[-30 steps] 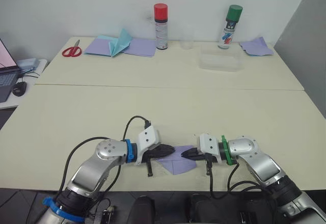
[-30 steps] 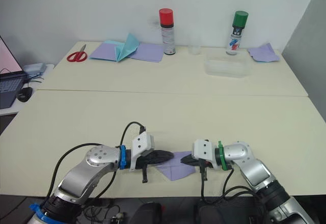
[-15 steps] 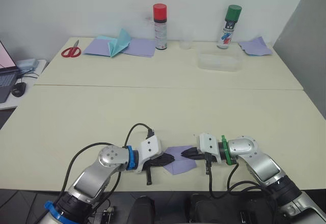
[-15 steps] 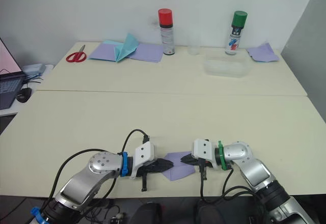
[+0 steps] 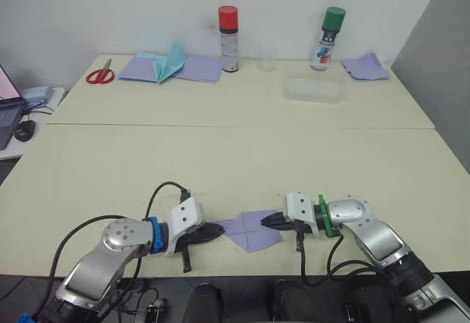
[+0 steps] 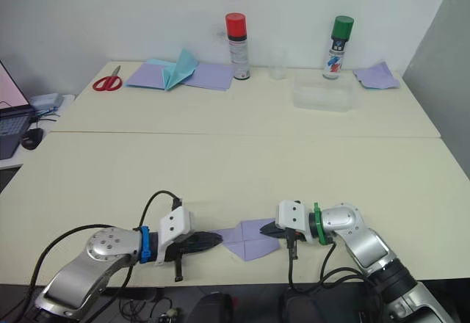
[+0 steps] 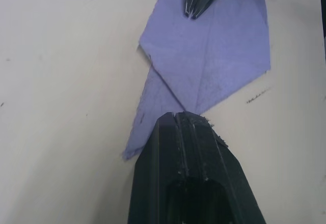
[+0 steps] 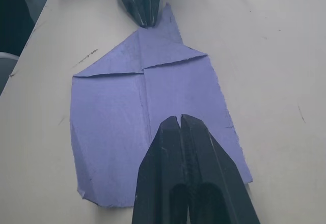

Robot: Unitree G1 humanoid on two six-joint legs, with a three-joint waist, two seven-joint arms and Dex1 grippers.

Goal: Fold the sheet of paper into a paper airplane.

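The sheet of paper (image 5: pixel 255 229) lies flat near the table's front edge, lavender, with creases and two corner flaps folded into a point on its left side (image 8: pixel 153 71). My left gripper (image 5: pixel 219 229) is shut, its tip resting at that pointed end (image 7: pixel 178 116). My right gripper (image 5: pixel 265 220) is shut too, with its tip pressed on the sheet's right part (image 8: pixel 179 119). Both grippers point at each other across the paper.
Along the back edge lie red scissors (image 5: pixel 100 75), a teal folded paper (image 5: pixel 170 60) on flat lavender sheets (image 5: pixel 200 68), a red-capped can (image 5: pixel 228 29), a green-capped can (image 5: pixel 328 31), a clear tray (image 5: pixel 313 89) and a crumpled lavender sheet (image 5: pixel 366 66). A mouse (image 5: pixel 24 131) sits on a side desk.
My left gripper has drawn back to the left, from over the sheet's middle to its left tip. The folded point now shows uncovered. The right gripper has stayed put.
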